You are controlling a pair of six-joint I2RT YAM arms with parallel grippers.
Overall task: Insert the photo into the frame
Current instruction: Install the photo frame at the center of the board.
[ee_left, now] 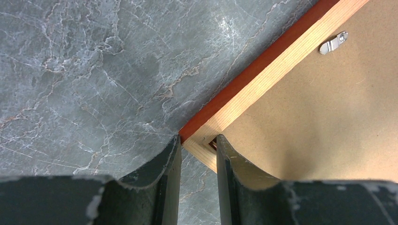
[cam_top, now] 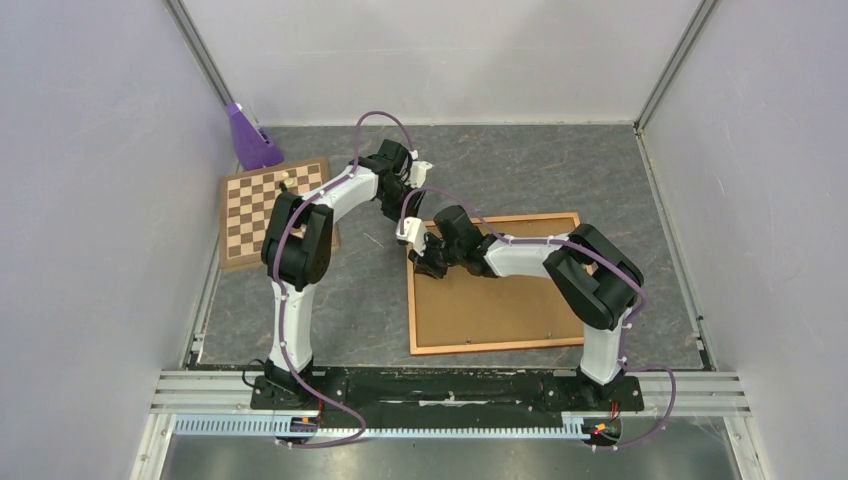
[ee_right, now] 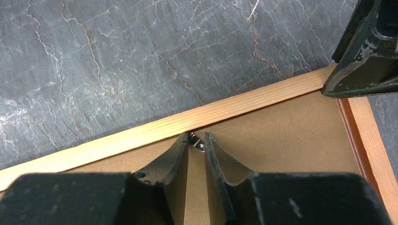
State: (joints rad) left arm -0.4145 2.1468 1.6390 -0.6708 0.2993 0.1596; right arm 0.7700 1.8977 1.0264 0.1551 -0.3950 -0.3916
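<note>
**Both grippers at the frame's far-left corner**

We see the left gripper point(ee_left: 197, 140) clamped on the far-left corner of the frame point(ee_left: 270, 79). One finger presses the red-brown outer edge and the other sits against the inner side of the pale rail. The corner fills the narrow gap between them.

The right gripper point(ee_right: 196, 137) stands just inside that same corner, over the frame's left rail. Its jaws are drawn close, with a small metal clip point(ee_right: 197, 142) pinched between the tips, right where the rail meets the backing panel point(ee_right: 281, 136).

The frame lies flat on the grey marbled table point(ee_left: 94, 70), back side up, and the brown hardboard panel fills its opening edge to edge. In the left wrist view a second clip point(ee_left: 333, 43) rests on the panel just beside the rail, further along from the gripped corner.

Out beyond the frame's far-left corner, well apart from it, a checkered chessboard point(cam_top: 272, 205) lies on the table. A purple object point(cam_top: 248, 135) stands further from the frame, past the board.
</note>
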